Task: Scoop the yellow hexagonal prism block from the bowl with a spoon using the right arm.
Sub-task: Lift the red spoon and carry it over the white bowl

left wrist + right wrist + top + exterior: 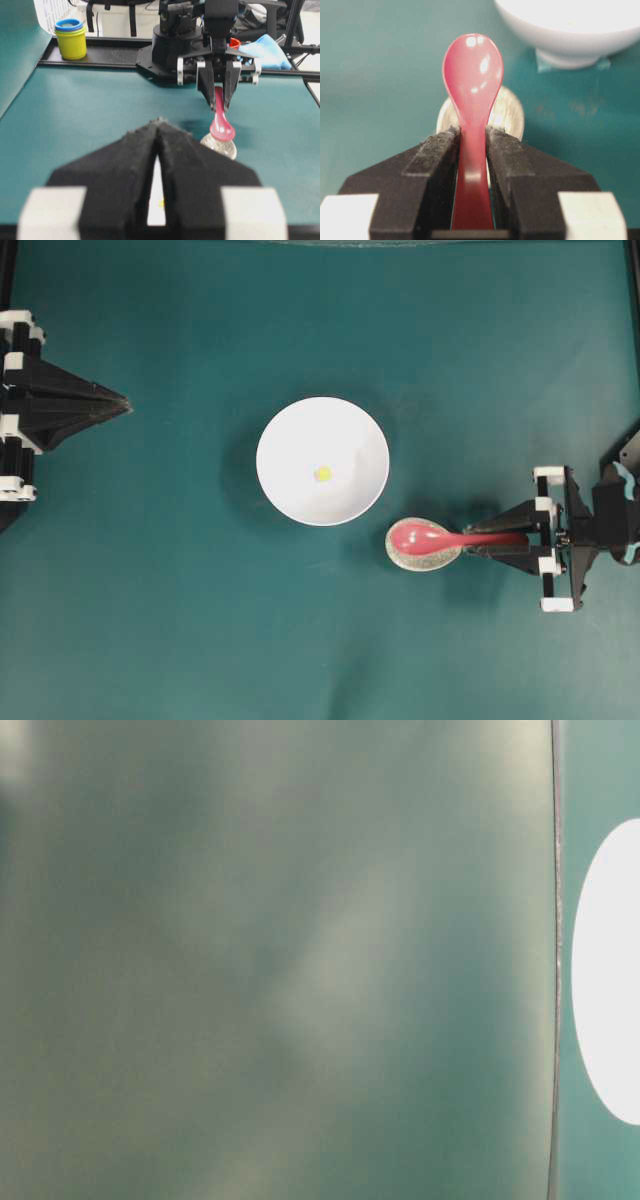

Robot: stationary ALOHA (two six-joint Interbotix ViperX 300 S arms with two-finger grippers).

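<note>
Overhead, the right gripper had its jaws clamped on the spoon handle, scoop over the speckled rest; the tiny yellow block lay mid-bowl, well apart. The left gripper sat idle, jaws together. The table-level view showed only blur and a white rim. The right wrist view showed the glossy red handle squeezed between rough black pads. The spoon looked grasped; next, probably, came carrying it across and dipping under the block.

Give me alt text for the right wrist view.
The right gripper is shut on the handle of the red spoon, whose scoop sits above a speckled spoon rest. The white bowl stands beyond, upper right, on teal table.
</note>
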